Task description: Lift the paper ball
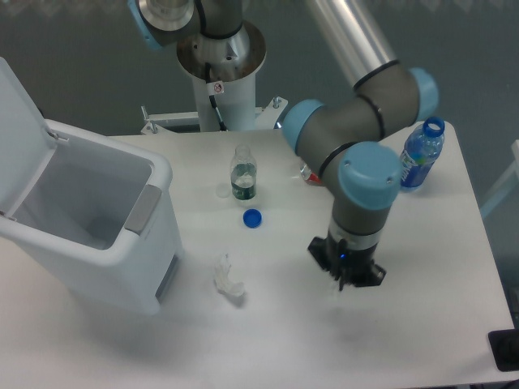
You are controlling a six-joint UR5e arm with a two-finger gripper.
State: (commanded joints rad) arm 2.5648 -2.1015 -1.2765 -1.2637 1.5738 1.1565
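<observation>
No small rounded paper ball shows anywhere on the table; it is hidden or out of view. My gripper (341, 284) points straight down at the table right of centre, with its black body well above the surface. The jaws are shut, but I cannot tell whether anything is between them.
A jagged white paper scrap (228, 280) lies left of the gripper. A blue bottle cap (252, 218) and a small clear bottle (243, 177) stand further back. An open white bin (122, 243) is at the left. A blue-capped bottle (422, 154) stands at the right edge.
</observation>
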